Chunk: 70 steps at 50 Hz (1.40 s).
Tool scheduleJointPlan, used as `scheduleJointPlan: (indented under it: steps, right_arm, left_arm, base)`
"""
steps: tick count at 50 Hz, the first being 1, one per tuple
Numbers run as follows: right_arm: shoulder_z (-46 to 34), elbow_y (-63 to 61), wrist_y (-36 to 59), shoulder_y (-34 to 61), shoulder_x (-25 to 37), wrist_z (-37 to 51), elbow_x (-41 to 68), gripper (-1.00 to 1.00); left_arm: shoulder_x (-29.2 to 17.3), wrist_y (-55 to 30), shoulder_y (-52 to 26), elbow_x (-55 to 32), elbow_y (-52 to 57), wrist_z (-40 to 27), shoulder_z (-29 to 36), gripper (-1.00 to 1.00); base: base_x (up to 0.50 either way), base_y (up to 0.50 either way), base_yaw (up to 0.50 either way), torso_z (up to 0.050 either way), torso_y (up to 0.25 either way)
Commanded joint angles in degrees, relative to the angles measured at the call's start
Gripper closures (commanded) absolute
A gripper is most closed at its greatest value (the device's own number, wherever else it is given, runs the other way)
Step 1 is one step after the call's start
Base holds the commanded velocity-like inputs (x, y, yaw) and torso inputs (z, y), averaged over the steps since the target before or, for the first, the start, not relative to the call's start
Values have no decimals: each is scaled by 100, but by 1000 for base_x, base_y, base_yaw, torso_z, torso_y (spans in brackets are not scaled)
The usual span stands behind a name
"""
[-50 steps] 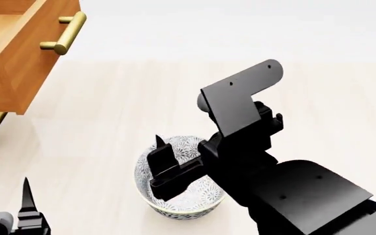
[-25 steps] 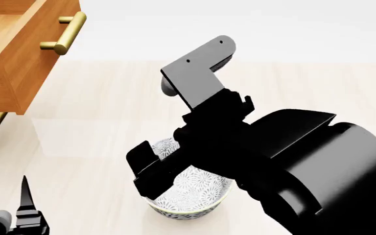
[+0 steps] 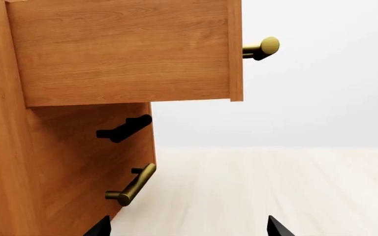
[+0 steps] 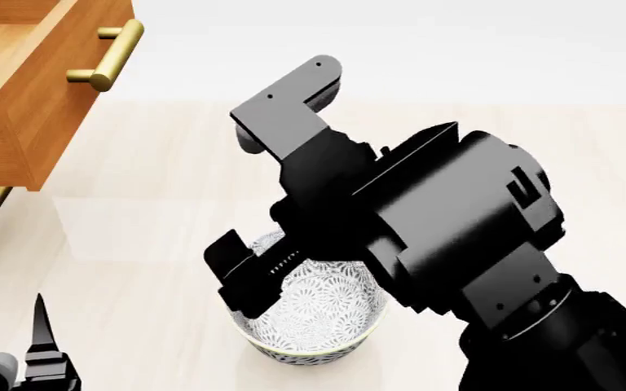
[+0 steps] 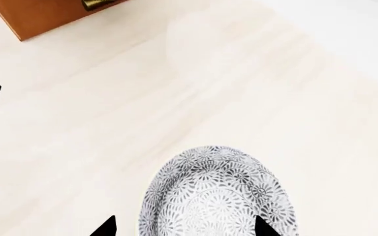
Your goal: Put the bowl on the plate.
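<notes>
The bowl is small and deep, white with a dense grey floral pattern, and stands upright on the pale wooden surface. My right arm reaches over it from the right and hides its upper rim in the head view. The right gripper hangs open just above the bowl. One fingertip is outside the rim and the other is over the inside. My left gripper is open and empty, facing the cabinet; one of its fingers shows low on the left. The plate is out of view.
A wooden cabinet stands at the left with its top drawer pulled out. Brass bar handles stick out from it, a lower one close to my left gripper. Pale surface lies between cabinet and bowl.
My right arm has swung left and its wrist has turned, so more of its bulk covers the view. The gripper has shifted left over the bowl. The bowl and left gripper stayed put.
</notes>
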Motion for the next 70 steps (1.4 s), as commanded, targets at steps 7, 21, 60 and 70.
scheduleJointPlan:
  steps: [7,21,60,70]
  right_arm:
    - [-997,946,-378,337,-436,-452,-356,-100]
    - [-1326,1231,-723,217,-661,-620,-449,-100]
    - [-2107,3269,-2281,112,-1339,-1319,-783,-100]
    - [-2618,3434,-2491,173,-1372,-1005,-107,-100]
  left_arm:
    - [-25,53,-9,-28,-58,-19,35,-100]
    - [-41,37,-3,-19,-16,-56,90,-100]
    - [-127,-25,13,-63,84,-153,139,-100]
    - [-141,8,27,-72,78,-169,154,-100]
  base:
    - [0,0,0,0,0]
    - [0,0,0,0,0]
    - [0,0,0,0,0]
    - [0,0,0,0,0]
